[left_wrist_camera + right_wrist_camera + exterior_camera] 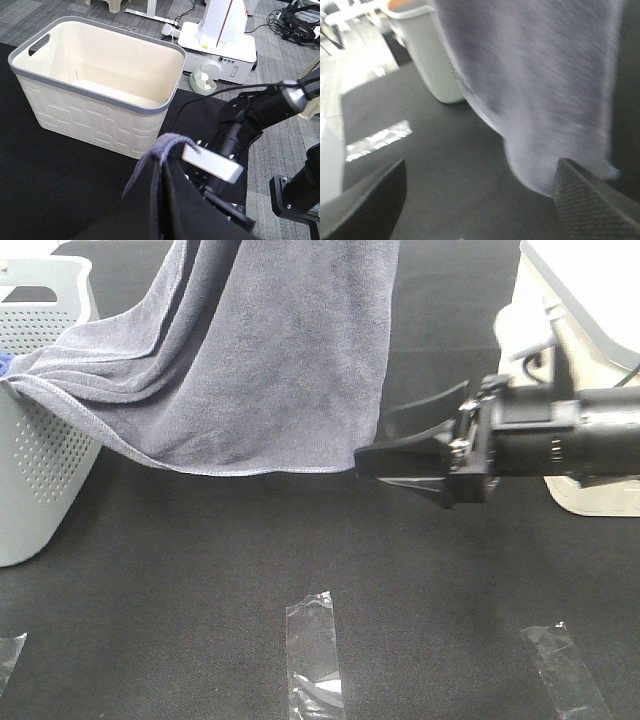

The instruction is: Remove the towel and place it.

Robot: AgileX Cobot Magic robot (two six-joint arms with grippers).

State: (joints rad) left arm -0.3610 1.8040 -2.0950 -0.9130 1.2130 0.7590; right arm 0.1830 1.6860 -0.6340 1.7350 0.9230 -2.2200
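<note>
The left end effector is clenched on a bunched fold of the towel. The grey-lavender cloth rises between its dark finger and the white pad in the left wrist view. Beyond this end effector, on the black table, stands a cream basket with a grey rim, and nothing shows inside it.

In the high view the towel hangs in a broad sheet from above the picture's top edge. One end trails away from the right end effector and drapes over the rim of the perforated grey basket.

The right end effector is released, with its jaws spread wide. It is level with the towel's lower hem, and its fingertips are at the near bottom corner of the cloth. The lower finger overlaps that corner in the high view, but whether it touches cannot be told.

The right wrist view is blurred. There the towel hangs straight ahead of the spread fingers, with the grey basket behind it and farther out.

Two strips of clear tape lie flat on the table, below and in front of the right end effector.
</note>
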